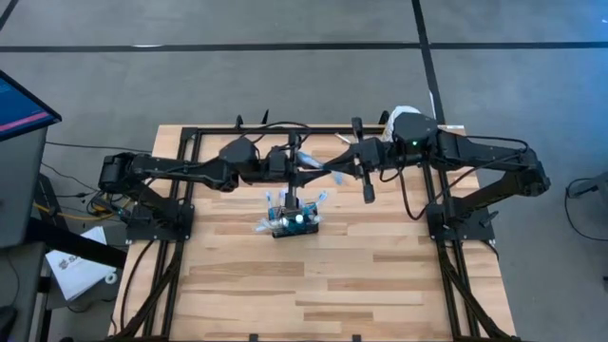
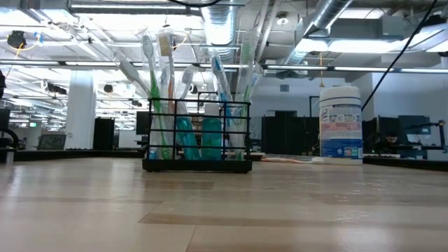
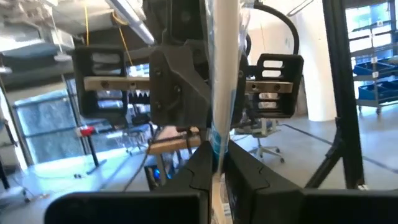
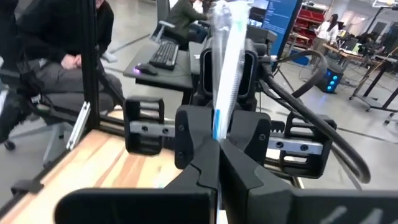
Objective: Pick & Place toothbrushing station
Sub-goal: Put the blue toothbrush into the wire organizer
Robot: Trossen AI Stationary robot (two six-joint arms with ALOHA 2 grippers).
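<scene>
Holder: the small black wire-mesh rectangular holder [image 2: 198, 136] stands upright on the pale wooden plank table [image 1: 380, 275], near the middle of it and slightly toward the back, below and between the two arms' ends in the high view.
Holder contents: several toothbrushes [image 2: 168, 77] in clear wrappers stand in its compartments, fanning outward at the top; teal-green bottles show through the mesh at the bottom.
Wrapped toothbrush held by the left arm: a clear-wrapped brush with a blue part [image 3: 222, 81] rises upright from between that gripper's fingers.
Left gripper [image 3: 214, 171]: fingers closed onto the wrapped brush, raised above the table behind the holder, facing the other arm's gripper.
Wrapped toothbrush held by the right arm: the same clear-wrapped brush with a blue stripe [image 4: 227, 68] stands up from between that gripper's fingers.
Right gripper [image 4: 217, 155]: fingers pressed together on the same brush, also lifted above the table, tip to tip with the left one.
White round canister [image 2: 341, 124]: upright with a yellow-blue label, at the table's far right edge, well apart from the holder.
Room: a person in dark clothes [image 4: 56, 43] sits at a desk beyond the table.
</scene>
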